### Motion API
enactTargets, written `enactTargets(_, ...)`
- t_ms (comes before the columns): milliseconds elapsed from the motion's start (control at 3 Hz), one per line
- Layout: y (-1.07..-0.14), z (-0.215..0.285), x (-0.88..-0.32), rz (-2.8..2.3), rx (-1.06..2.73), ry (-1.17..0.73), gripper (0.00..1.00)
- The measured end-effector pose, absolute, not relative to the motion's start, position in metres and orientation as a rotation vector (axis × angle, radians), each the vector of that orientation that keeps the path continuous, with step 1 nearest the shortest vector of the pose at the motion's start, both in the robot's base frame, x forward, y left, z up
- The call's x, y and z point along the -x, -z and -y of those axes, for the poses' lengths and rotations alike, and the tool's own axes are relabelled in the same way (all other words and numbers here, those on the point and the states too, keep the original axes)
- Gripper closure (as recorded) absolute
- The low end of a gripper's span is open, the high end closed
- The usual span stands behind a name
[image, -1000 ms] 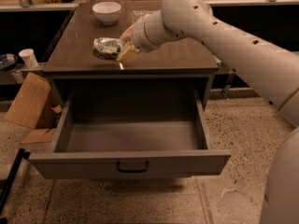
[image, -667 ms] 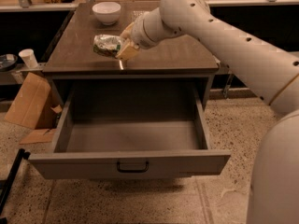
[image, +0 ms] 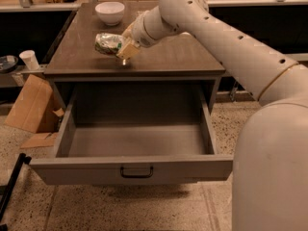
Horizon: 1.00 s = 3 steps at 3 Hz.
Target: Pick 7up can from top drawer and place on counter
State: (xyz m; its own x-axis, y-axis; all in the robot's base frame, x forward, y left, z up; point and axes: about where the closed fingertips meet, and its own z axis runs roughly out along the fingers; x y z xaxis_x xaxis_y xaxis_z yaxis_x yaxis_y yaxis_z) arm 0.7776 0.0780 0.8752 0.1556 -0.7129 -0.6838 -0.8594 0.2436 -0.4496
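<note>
Just in front of the white round bowl (image: 109, 12), toward the camera, the crumpled silvery 7up can with green and white markings (image: 108, 43) lies on the dark brown glossy desk (image: 178, 57). The robot's pale hand (image: 126, 52) sits right against the can, low over the desk. Whether it is pinching the can or has let go, I cannot tell. The wide grey metal top drawer (image: 137, 170) stands pulled out below the bowl's desk, and its floor shows bare. By my reading the lift out and the carry are done. What is left is a clean release and drawing the arm away. Counted: one can, one bowl, one open drawer, one hand.
</note>
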Motion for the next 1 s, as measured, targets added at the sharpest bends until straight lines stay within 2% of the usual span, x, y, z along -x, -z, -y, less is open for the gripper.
enactTargets(667, -0.8751, -0.078, -0.7776, -1.591, 1.505, -0.199, 0.04)
enactTargets(1000, -0.8751, -0.0781, -0.7775, -1.591, 1.505, -0.199, 0.0)
